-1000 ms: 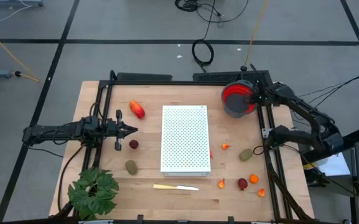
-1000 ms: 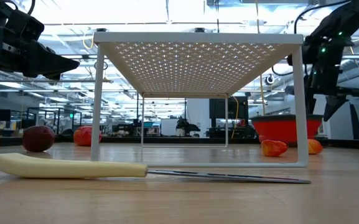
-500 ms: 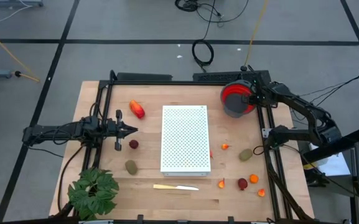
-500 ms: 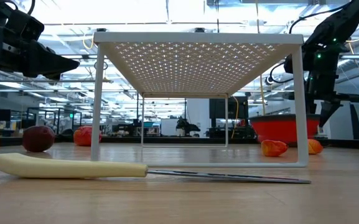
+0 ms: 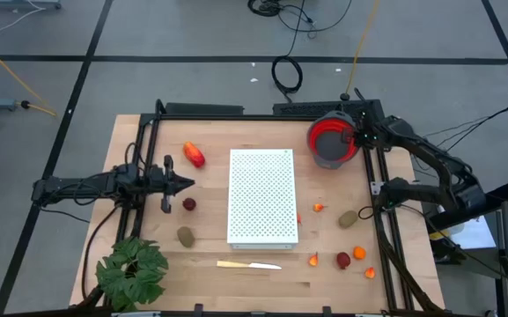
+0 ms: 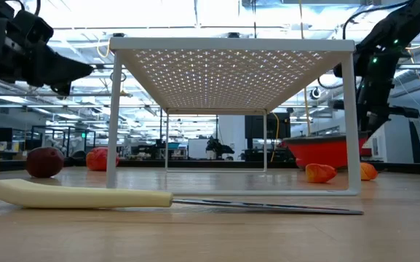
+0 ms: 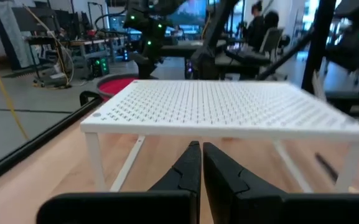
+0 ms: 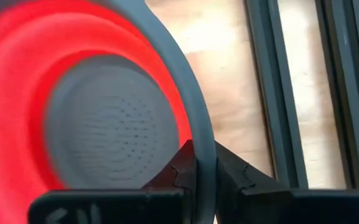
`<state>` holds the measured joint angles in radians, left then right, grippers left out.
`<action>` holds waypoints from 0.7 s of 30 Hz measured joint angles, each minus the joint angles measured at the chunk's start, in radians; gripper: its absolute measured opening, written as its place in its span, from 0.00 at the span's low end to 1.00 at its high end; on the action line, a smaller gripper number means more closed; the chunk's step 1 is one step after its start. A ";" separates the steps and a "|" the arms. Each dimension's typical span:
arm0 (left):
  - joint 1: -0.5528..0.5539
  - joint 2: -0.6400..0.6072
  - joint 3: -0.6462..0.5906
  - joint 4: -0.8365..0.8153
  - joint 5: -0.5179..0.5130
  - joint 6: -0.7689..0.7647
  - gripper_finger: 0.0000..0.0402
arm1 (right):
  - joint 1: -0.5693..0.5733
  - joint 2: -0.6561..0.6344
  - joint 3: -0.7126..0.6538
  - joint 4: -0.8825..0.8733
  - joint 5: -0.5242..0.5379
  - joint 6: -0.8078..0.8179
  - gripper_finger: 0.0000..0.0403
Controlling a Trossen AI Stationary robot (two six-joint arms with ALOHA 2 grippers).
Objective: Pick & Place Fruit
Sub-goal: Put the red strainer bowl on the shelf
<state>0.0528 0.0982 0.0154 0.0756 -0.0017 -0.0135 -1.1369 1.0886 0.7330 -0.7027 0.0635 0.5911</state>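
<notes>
Basically nothing placed yet, fruit (image 5: 194,155) all on the table (image 5: 324,273).
Right gripper (image 8: 198,163) pinching bowl (image 5: 329,139) rim; left gripper (image 5: 186,184) pressed together, empty.

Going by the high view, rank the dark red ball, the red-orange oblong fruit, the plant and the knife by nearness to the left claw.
From the left claw:
1. Dark red ball, just beside its tip.
2. Red-orange oblong fruit, toward the table's back.
3. Plant, front-left corner.
4. Knife, front edge, about as far as the plant; too close to call.

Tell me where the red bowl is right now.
The red bowl sits at the table's far right corner in the high view, just right of the white rack, with the right gripper shut on its grey rim.
</notes>
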 joint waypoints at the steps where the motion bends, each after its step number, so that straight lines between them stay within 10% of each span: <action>1: 0.000 0.000 0.000 0.011 0.000 -0.017 0.05 | 0.001 -0.024 0.000 0.009 -0.014 0.002 0.03; 21: 0.000 0.000 0.000 0.222 0.002 -0.532 0.05 | 0.035 -0.486 -0.001 0.448 -0.514 0.083 0.02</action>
<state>0.0528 0.0978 0.0154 0.2974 -0.0002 -0.5457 -1.1022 0.6030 0.7319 -0.2551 -0.4505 0.6741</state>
